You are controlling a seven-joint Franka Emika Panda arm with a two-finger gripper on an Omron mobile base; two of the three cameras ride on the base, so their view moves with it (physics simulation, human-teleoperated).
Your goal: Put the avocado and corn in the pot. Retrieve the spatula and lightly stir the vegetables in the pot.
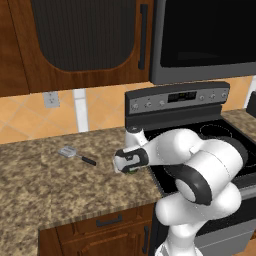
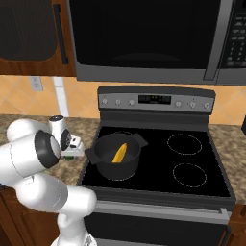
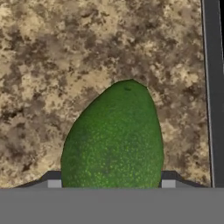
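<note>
You see a glossy white arm (image 1: 210, 165) of rounded bulbous segments, black bands ringing its joints, white hand (image 1: 131, 159) at nine o'clock of the elbow with a dark band and a green avocado at its tip, dark fingertips (image 3: 168, 176).

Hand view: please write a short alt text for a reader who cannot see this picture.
A green avocado lies on a speckled brown granite counter, between the two dark finger tips of the gripper, which stand at either side of its lower end. The dark edge of the stove runs down the right side.
</note>
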